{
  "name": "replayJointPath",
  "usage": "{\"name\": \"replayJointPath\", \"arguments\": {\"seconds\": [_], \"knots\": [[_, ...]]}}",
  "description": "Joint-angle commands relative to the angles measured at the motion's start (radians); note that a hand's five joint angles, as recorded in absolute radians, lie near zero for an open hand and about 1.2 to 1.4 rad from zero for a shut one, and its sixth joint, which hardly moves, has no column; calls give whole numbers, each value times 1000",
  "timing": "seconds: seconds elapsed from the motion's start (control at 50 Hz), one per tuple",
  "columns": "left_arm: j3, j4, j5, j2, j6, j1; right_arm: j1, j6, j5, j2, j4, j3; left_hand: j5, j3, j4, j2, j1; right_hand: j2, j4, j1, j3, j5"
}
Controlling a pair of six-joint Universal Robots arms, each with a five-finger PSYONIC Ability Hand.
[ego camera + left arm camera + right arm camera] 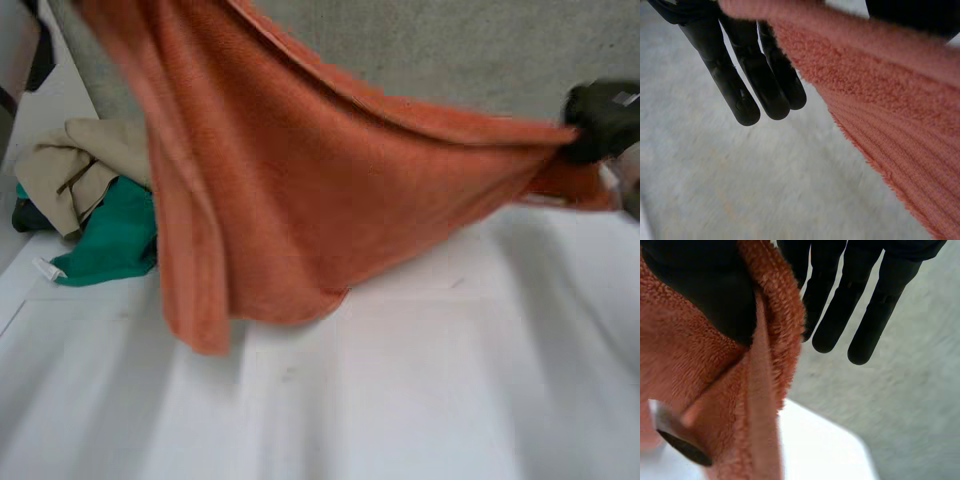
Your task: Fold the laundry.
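1. Head view: the orange towel hangs in the air above the desk. It is stretched from 11 o'clock to the right hand at 3 o'clock. A beige garment and a green garment lie heaped at 9 o'clock.
2. Left wrist view: the left hand appears to pinch the towel's top edge between straight fingers and thumb.
3. Right wrist view: the right hand's thumb clamps a towel corner against a finger; the other fingers stand straight.
4. I judge the step to be spreading the towel for its first fold. The next move calls for laying it flat on the bare desk at 6 o'clock, with the corners taut.

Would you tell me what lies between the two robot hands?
The orange towel, held by left robot hand and right robot hand, stretched across the head view.
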Motion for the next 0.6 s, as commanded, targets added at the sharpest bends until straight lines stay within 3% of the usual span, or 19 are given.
{"name": "replayJointPath", "arguments": {"seconds": [0.02, 0.1, 0.22, 0.34, 0.42, 0.48, 0.54, 0.56, 0.6], "knots": [[-27, -111, 12, -18, 2, 159, -158, -297, -175, -172, 418, -194, 233, 201, 196, 196, 242, 215, 201, 257, 207, 242], [-65, -187, 75, -82, 7, 216, -164, -403, -194, -178, 590, -283, 233, 201, 196, 196, 242, 215, 201, 257, 207, 242], [-76, -216, 136, -230, 15, 219, -160, -451, -191, -161, 654, -314, 233, 201, 196, 196, 242, 215, 201, 257, 207, 242], [45, -214, 132, -455, 86, 219, -143, -451, -172, 7, 637, -386, 233, 201, 196, 196, 242, 215, 201, 257, 207, 242], [231, -193, 121, -579, 143, 193, -91, -443, -83, 141, 588, -551, 233, 201, 196, 196, 242, 215, 201, 257, 207, 242], [374, -121, 118, -633, 139, 178, -48, -426, 4, 249, 444, -756, 233, 201, 196, 196, 242, 215, 201, 257, 207, 242], [519, 70, 95, -673, 114, 167, -19, -394, 68, 303, 277, -879, 233, 201, 196, 196, 242, 215, 201, 257, 207, 242], [540, 133, 84, -676, 107, 167, -2, -364, 101, 319, 147, -930, 233, 201, 196, 196, 242, 215, 201, 257, 207, 242], [573, 323, 37, -678, 90, 168, 4, -336, 121, 317, 18, -941, 233, 201, 196, 196, 242, 215, 201, 257, 207, 242]]}}
